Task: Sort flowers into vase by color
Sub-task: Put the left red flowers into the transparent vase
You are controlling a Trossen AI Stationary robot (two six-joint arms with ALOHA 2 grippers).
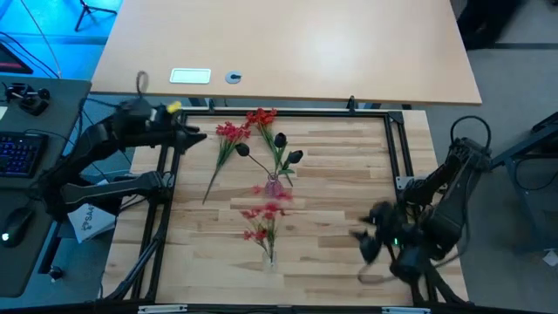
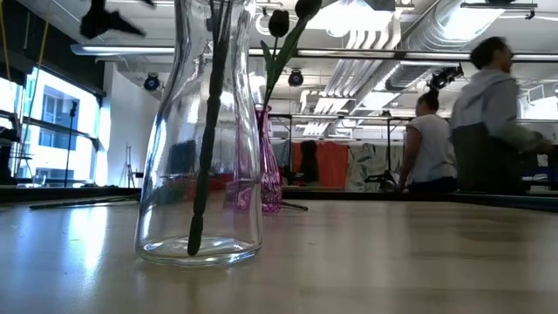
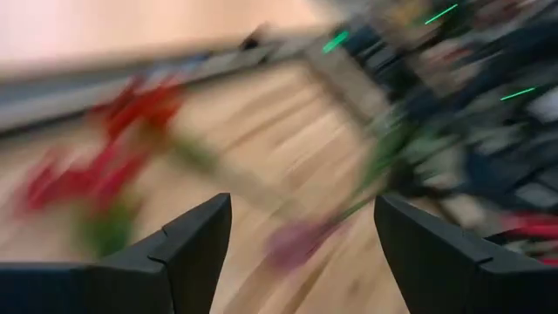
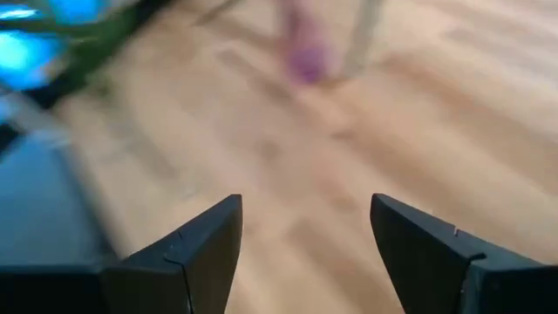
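Wooden table (image 1: pixel 331 174): reds in clear vase (image 1: pixel 268 253), dark ones in pink vase (image 1: pixel 274 185); red flowers (image 1: pixel 234 133) lie loose behind. Left gripper (image 1: pixel 193 133), right gripper (image 1: pixel 364 237) both spread, empty. Approx half done.

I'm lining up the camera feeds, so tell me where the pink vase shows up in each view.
High view: pink vase at table centre, holding dark-headed flowers.
Low view: pink vase mid-frame, behind the clear vase.
Left wrist view: blurred pinkish patch between the fingers, probably it.
Right wrist view: blurred pink shape near the top.
Shared landmark: the clear vase, in the high and low views.
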